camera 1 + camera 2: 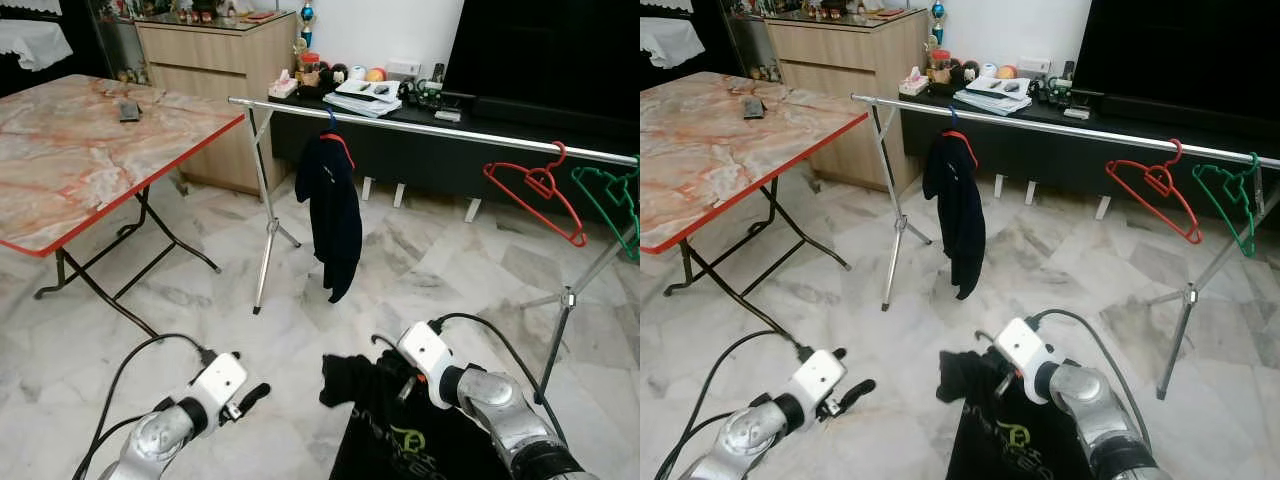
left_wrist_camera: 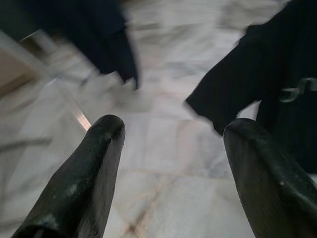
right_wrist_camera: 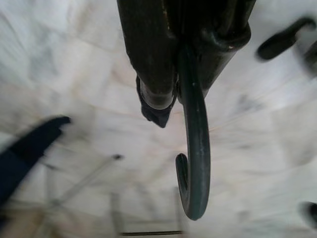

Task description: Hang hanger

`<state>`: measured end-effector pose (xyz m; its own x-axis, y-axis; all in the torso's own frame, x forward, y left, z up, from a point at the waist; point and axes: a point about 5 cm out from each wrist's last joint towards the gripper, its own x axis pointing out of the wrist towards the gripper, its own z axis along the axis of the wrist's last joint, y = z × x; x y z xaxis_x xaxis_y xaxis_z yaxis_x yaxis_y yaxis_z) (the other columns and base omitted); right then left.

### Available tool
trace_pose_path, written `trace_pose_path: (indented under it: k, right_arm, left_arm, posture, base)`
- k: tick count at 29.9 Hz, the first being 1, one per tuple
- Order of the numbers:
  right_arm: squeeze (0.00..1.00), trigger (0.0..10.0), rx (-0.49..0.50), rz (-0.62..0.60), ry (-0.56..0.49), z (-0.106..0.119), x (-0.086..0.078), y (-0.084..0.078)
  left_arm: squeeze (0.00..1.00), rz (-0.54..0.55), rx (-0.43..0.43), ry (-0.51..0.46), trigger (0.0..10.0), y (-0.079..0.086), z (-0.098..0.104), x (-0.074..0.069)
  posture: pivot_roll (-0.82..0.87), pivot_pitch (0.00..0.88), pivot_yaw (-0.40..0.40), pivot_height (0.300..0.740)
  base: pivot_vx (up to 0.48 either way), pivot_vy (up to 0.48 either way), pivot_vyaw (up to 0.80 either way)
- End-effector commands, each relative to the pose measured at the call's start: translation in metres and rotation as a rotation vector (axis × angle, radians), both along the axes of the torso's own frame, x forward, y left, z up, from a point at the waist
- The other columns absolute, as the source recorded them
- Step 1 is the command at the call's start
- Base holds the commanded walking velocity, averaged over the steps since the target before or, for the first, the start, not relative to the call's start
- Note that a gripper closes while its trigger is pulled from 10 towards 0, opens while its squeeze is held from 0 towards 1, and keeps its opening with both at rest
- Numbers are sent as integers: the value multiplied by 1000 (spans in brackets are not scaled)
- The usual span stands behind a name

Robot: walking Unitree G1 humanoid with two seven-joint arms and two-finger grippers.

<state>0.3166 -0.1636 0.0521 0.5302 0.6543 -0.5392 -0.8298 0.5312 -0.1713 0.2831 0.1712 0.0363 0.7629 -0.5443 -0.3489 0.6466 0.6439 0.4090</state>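
Right gripper (image 3: 168,94) jaws pinched on a dark hanger (image 3: 194,148) just under its hook; black shirt (image 1: 400,430) hangs from it, low over the marble floor (image 1: 420,260). Left gripper (image 2: 171,163) jaws spread, nothing between them, just beside the shirt's sleeve. Ahead: silver rail (image 1: 420,125) carrying a navy garment (image 1: 332,215), red hanger (image 1: 540,190), green hanger (image 1: 612,205). Bare rail between navy garment and red hanger. Marble worktop (image 1: 70,150) far left, well apart.

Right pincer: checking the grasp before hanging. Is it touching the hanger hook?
Touching. The right wrist view shows the right pincer shut around the dark hanger hook.
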Motion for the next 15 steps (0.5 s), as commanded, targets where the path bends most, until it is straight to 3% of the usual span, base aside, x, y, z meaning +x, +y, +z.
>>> trace_pose_path:
  k: [1, 7, 15]
  right_arm:
    - [0, 10000, -13, 128, -32, 13, 3, 7]
    - [0, 10000, 1, 246, -23, 24, 2, 11]
    - [0, 10000, 26, 387, -39, 42, -1, 16]
  left_arm:
    - [0, -87, 61, 32, 10000, -5, 1, 1]
    - [0, -179, 105, 65, 10000, -11, 7, 1]
    - [0, -208, 119, 117, 10000, -9, 8, 2]
  posture:
    - [121, 0, -52, 740]
    - [123, 0, -58, 740]
    - [123, 0, -61, 740]
  base:
    - [0, 0, 0]
    - [0, 0, 0]
    - [0, 0, 0]
